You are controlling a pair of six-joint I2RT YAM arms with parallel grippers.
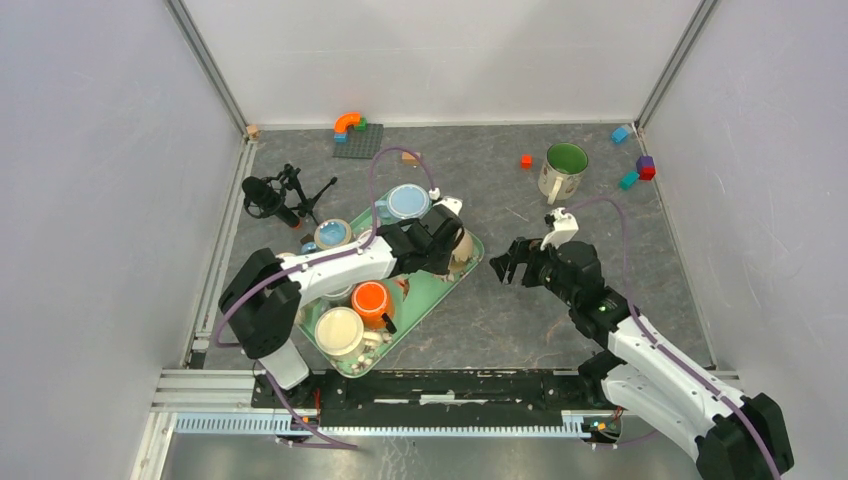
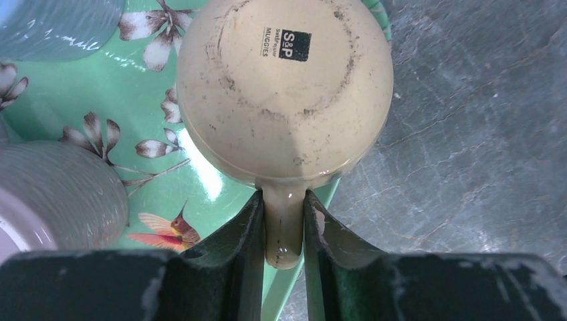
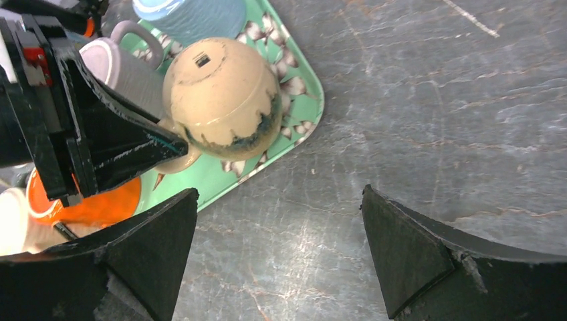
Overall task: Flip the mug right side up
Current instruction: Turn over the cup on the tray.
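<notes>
A cream mug (image 2: 284, 87) is upside down at the right end of the green floral tray (image 2: 67, 100), its base with a black label facing up. My left gripper (image 2: 283, 200) is shut on the mug's handle (image 2: 283, 227). The mug also shows in the right wrist view (image 3: 220, 97) and in the top view (image 1: 460, 245), partly hidden by the left gripper (image 1: 440, 240). My right gripper (image 3: 281, 200) is open and empty over bare table, right of the tray, also in the top view (image 1: 515, 265).
The tray (image 1: 440, 285) holds several other mugs: orange (image 1: 370, 298), cream (image 1: 338, 330), blue (image 1: 408, 203). A green-lined mug (image 1: 563, 170) stands upright at the back right. Toy blocks (image 1: 635, 165) and a microphone stand (image 1: 285, 195) lie near the back and left.
</notes>
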